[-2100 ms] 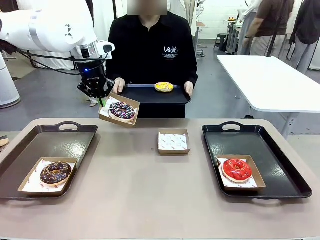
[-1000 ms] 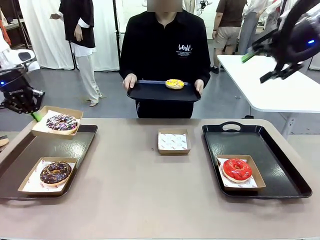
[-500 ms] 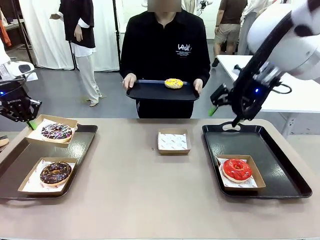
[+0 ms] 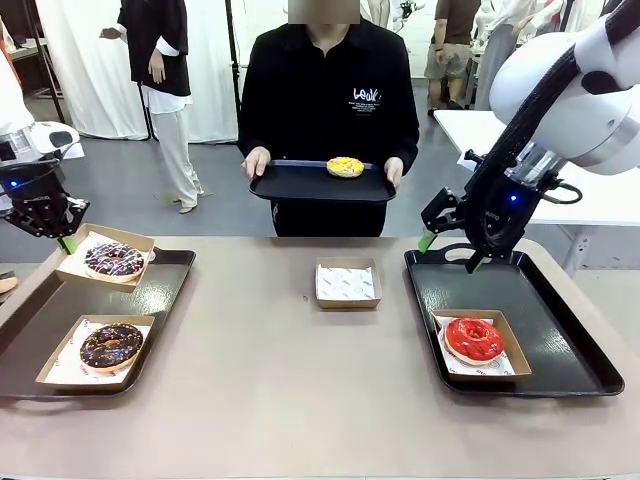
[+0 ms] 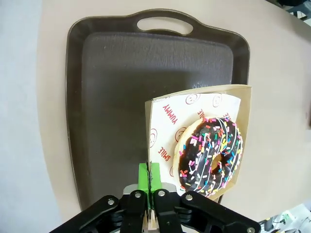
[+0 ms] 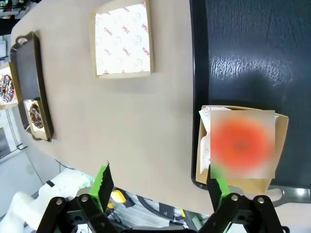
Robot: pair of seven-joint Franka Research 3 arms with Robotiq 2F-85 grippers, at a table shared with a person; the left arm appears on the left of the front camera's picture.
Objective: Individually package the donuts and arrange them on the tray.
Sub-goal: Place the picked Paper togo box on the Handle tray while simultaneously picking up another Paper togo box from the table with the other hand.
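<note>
Left wrist view: left fingers (image 5: 143, 177) pinch cardboard box (image 5: 244, 111) of glossy sprinkled donut (image 5: 211, 153); right fingers (image 6: 103, 181) wide.

Bright even light, soft shadows, red donut (image 6: 242, 143) blurred

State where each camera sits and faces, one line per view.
Front: between the arms, facing across the tan table to the person's held black tray; left tool and right tool show.
Left wrist: looks down its tool, shut on the brown cardboard box of the dark sprinkled donut.
Right wrist: looks down its open tool at the red donut's box, shared with front.
</note>
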